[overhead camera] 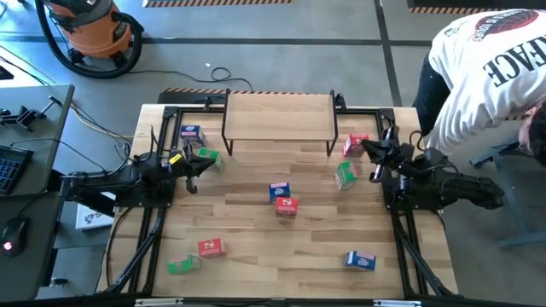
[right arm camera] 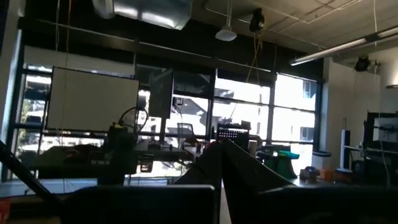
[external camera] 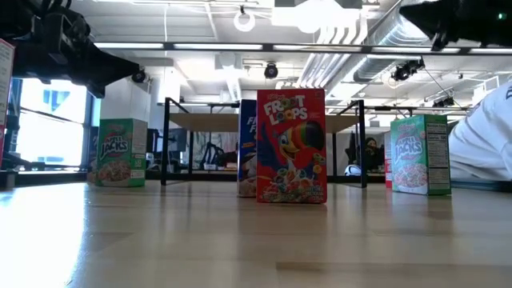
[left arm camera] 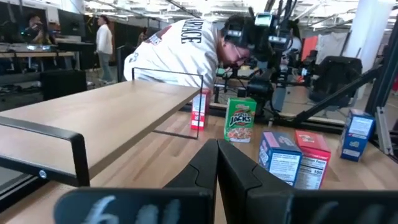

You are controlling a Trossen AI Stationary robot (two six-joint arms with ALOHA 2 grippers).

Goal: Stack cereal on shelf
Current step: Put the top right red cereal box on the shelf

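Left gripper at 9 o'clock and right gripper at 3 o'clock are clenched empty, parked clear; shelf at 12 o'clock bears no cereal.

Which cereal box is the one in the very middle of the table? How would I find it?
Start at the wooden shelf at the table's far edge and come straight toward the near edge, to the middle of the table. Two boxes stand touching there; you want the red cereal box, just nearer than the blue cereal box. It says Froot Loops and shows a toucan.
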